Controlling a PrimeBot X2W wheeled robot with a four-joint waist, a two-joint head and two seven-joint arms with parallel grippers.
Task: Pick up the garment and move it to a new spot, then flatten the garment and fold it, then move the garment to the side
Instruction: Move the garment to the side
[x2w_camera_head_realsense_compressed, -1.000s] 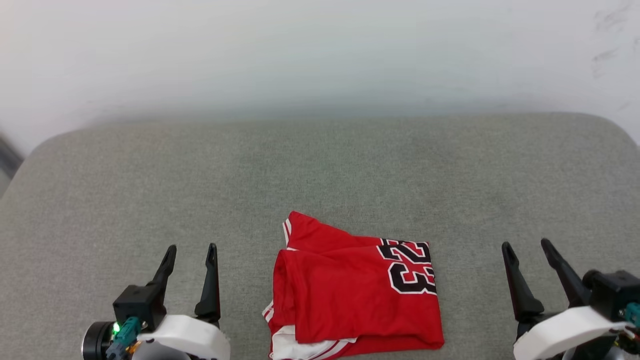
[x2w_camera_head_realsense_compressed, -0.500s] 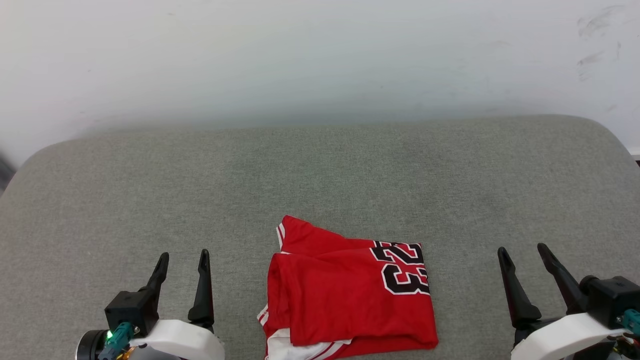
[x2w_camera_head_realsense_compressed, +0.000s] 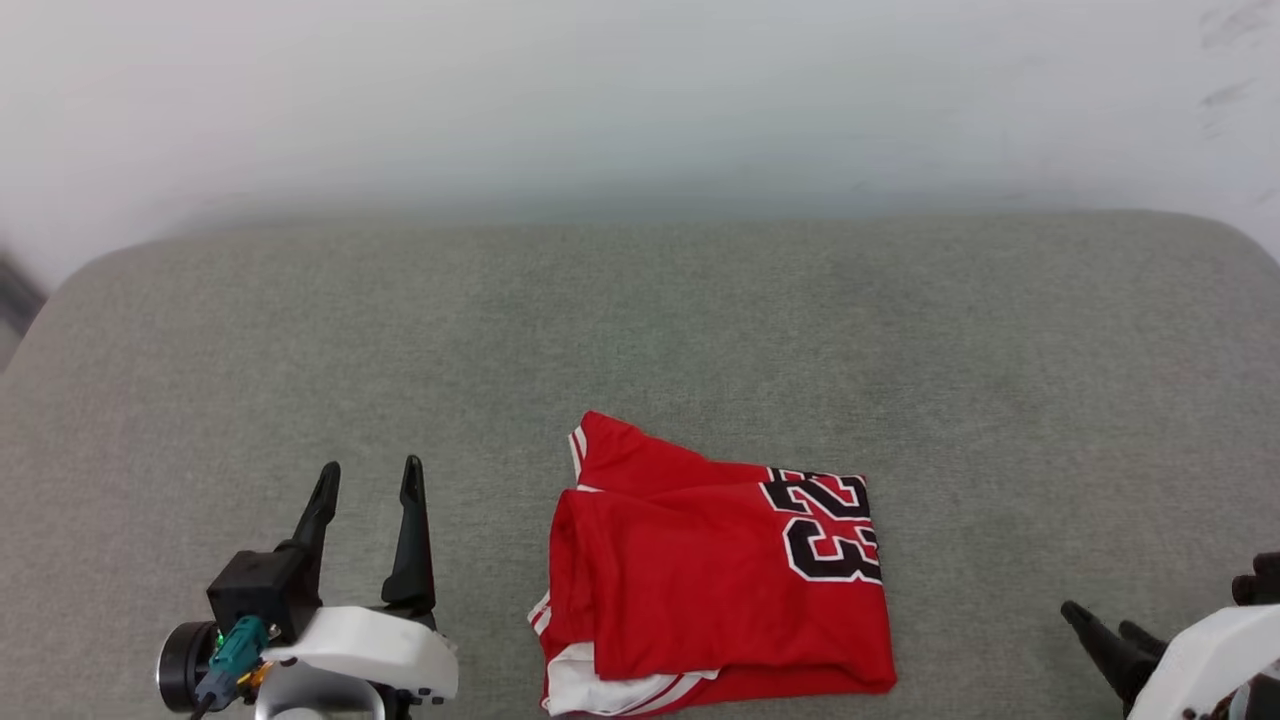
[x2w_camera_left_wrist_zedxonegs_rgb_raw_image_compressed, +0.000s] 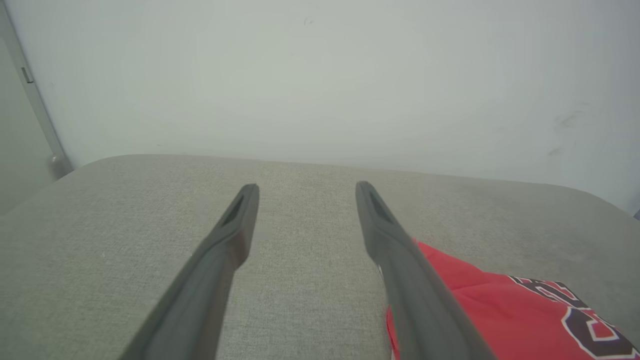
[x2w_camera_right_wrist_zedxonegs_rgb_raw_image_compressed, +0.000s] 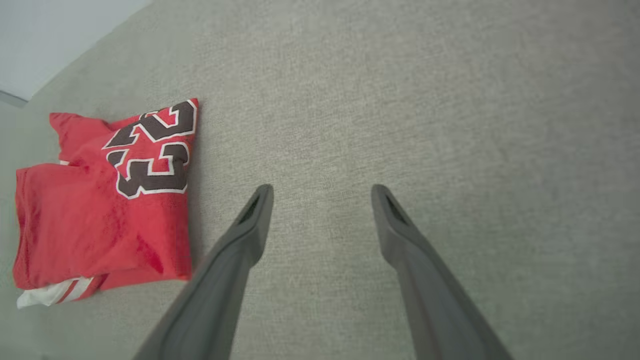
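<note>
The garment (x2w_camera_head_realsense_compressed: 715, 580), a red jersey with a black-and-white "23" and white striped trim, lies folded into a rough square near the front of the grey cushion (x2w_camera_head_realsense_compressed: 640, 320). It shows too in the left wrist view as the garment (x2w_camera_left_wrist_zedxonegs_rgb_raw_image_compressed: 505, 310) at lower right, and in the right wrist view as the garment (x2w_camera_right_wrist_zedxonegs_rgb_raw_image_compressed: 110, 200) at left. My left gripper (x2w_camera_head_realsense_compressed: 368, 472) stands open to the garment's left, apart from it, nothing between its fingers. My right gripper (x2w_camera_head_realsense_compressed: 1100, 618) sits low at the lower right, open per the right gripper (x2w_camera_right_wrist_zedxonegs_rgb_raw_image_compressed: 320, 192), over bare cushion.
A pale wall (x2w_camera_head_realsense_compressed: 640, 100) rises behind the cushion's rounded back edge. Bare grey fabric stretches wide to the left, right and behind the garment. A door frame edge (x2w_camera_left_wrist_zedxonegs_rgb_raw_image_compressed: 30, 90) shows at far left.
My right gripper has dropped back toward the lower right corner of the head view, pointing more downward. The head view shifted slightly. The garment and left gripper lie as before.
</note>
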